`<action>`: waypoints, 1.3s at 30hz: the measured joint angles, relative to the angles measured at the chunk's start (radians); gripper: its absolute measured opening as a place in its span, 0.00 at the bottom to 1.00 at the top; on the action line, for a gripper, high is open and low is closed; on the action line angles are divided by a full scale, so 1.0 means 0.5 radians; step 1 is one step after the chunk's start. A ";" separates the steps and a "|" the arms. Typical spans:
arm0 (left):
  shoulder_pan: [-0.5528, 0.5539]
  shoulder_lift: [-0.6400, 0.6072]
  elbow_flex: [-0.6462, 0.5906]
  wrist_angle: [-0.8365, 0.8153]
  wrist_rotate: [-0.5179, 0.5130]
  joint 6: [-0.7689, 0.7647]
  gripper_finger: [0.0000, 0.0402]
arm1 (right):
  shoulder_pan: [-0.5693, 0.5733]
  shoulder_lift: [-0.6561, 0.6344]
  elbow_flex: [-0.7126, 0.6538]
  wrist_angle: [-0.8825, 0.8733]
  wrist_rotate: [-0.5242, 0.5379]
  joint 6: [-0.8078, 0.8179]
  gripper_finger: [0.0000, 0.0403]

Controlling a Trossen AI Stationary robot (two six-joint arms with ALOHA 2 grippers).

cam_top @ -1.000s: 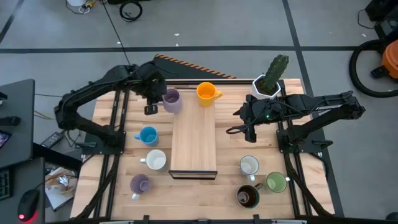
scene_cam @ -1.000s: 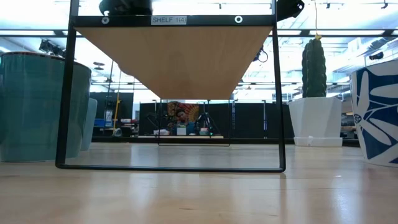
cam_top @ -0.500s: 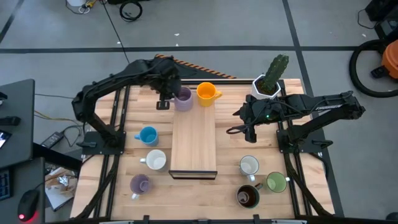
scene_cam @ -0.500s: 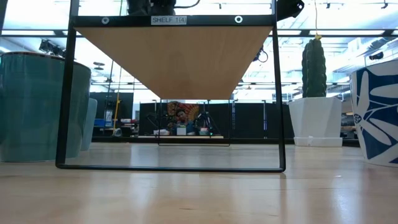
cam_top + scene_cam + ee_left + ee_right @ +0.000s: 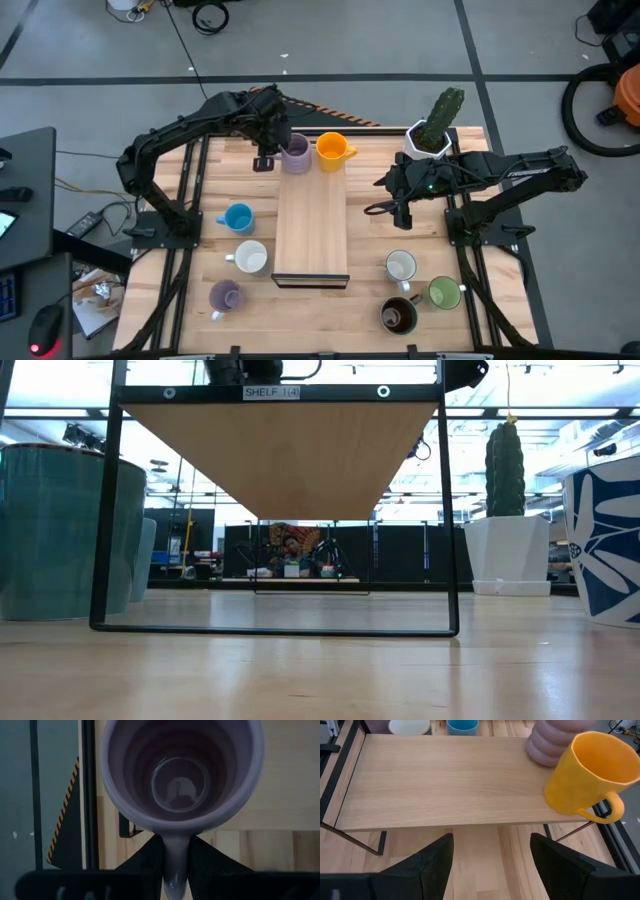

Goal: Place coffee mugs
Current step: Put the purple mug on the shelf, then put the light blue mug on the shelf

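A lilac mug (image 5: 296,156) stands upright over the far left corner of the raised wooden shelf (image 5: 312,235), beside an orange mug (image 5: 333,150) that sits on the shelf's far end. My left gripper (image 5: 279,155) is shut on the lilac mug. My right gripper (image 5: 392,208) hangs open to the right of the shelf, touching nothing. On the table, a blue mug (image 5: 238,218), a white mug (image 5: 250,257) and a second lilac mug (image 5: 224,296) stand left of the shelf. A white mug (image 5: 401,266), a green mug (image 5: 444,292) and a dark brown mug (image 5: 398,316) stand to its right. My left gripper pinches the lilac mug's handle (image 5: 175,854) between its two fingers (image 5: 145,862). The fingers slant down at it from the table's left. The mug stays upright, mouth up, its base (image 5: 545,760) at the shelf top; whether it rests there I cannot tell.
A white pot with a green cactus (image 5: 432,132) stands at the table's far right, close to my right arm. The shelf's black frame (image 5: 100,510) stands on the table. The shelf's middle and near end (image 5: 445,780) are bare.
My left gripper has carried the lilac mug toward the table's right edge, from beside the shelf to over its far left corner next to the orange mug. The mug has stayed upright. In the last half second the gripper has hardly moved.
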 joint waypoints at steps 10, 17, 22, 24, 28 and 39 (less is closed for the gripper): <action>0.000 0.000 -0.001 0.081 -0.005 -0.064 0.24 | 0.000 0.000 0.000 0.016 -0.001 0.001 0.67; 0.000 0.000 -0.001 0.078 -0.035 -0.105 0.27 | 0.000 0.000 0.000 0.016 -0.001 0.001 0.67; -0.003 0.000 -0.001 0.079 -0.103 -0.117 0.33 | 0.000 0.000 0.000 0.015 -0.001 0.001 0.67; -0.007 0.000 -0.001 0.079 -0.105 -0.138 0.36 | 0.000 0.000 0.000 0.015 -0.001 0.000 0.67; -0.013 -0.007 -0.001 0.076 -0.105 -0.151 0.42 | 0.000 0.000 0.000 0.015 -0.001 0.001 0.67; -0.044 -0.150 -0.002 0.090 -0.127 -0.162 0.54 | 0.000 0.000 -0.024 0.057 0.043 -0.023 0.67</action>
